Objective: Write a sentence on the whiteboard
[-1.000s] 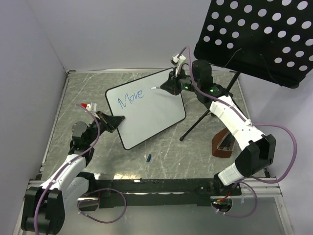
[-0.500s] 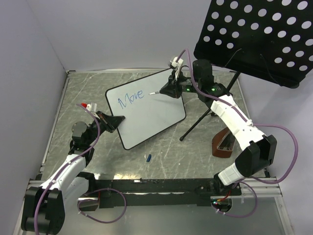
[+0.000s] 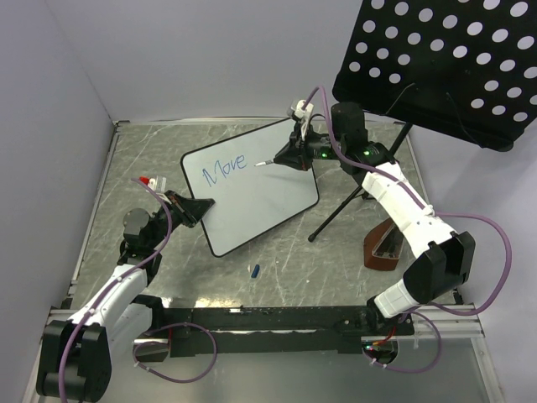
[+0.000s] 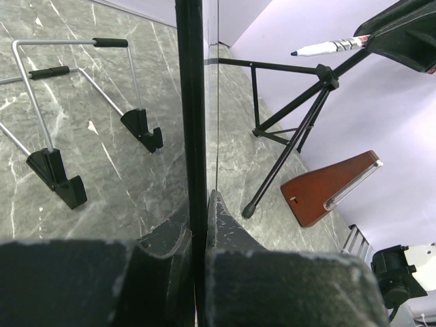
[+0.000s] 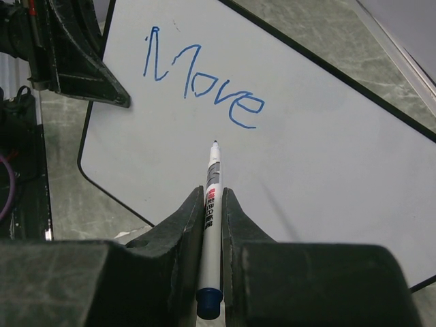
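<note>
The whiteboard (image 3: 260, 197) stands tilted on the table, with only the blue word "Move" (image 3: 225, 168) on its upper left. My left gripper (image 3: 204, 204) is shut on the board's left edge. In the left wrist view the black rim (image 4: 190, 102) runs between the jaws of that gripper (image 4: 199, 204). My right gripper (image 3: 284, 154) is shut on a white marker (image 3: 265, 160) with a blue end. In the right wrist view the marker (image 5: 213, 163) sticks out of the right gripper (image 5: 212, 193). Its tip hovers just below the final "e" of the sentence (image 5: 204, 88) on the board (image 5: 320, 170).
A black perforated music-stand panel (image 3: 436, 67) hangs over the right side, and its tripod legs (image 3: 352, 206) stand beside the board. A brown wedge-shaped object (image 3: 382, 243) lies right of the tripod. A blue cap (image 3: 255, 270) lies in front. A wire easel (image 4: 68, 116) stands behind the board.
My right gripper has moved the marker slightly left and down, closer to the board after "Move". The left arm and board have not moved. No new writing shows.
</note>
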Available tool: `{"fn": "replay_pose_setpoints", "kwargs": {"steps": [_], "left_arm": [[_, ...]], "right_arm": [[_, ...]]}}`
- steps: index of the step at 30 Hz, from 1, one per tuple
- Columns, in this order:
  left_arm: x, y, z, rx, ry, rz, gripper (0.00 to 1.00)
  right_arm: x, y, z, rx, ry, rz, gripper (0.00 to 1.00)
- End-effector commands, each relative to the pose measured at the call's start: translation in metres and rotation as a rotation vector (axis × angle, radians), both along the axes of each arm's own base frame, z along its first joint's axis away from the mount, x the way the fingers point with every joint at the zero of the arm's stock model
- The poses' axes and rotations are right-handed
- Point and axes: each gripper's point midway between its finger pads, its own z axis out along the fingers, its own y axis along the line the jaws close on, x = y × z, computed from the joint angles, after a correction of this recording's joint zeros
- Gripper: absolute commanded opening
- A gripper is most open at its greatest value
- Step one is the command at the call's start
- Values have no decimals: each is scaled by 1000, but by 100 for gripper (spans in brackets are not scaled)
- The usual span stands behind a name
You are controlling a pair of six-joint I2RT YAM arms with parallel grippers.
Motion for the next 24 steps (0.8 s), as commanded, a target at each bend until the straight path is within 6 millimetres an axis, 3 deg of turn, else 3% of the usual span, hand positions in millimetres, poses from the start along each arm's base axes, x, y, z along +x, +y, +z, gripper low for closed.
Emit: {"fn": "replay_pose_setpoints", "kwargs": {"steps": [1,6,16,24], "left_arm": [[-4,-5,8,62,-79,-48,1],[-2,-6,4,65,-67,-52,1],[1,-6,-2,67,-41,-49,1],[3,-7,-5,68,-32,-57,1]], "right_arm": [[1,0,29,52,-78,4,0],[20,6,30,77,-72,-70,0],[39,33,23,58,-89,-144,0],[54,18,9,33,-95,-273,0]]}}
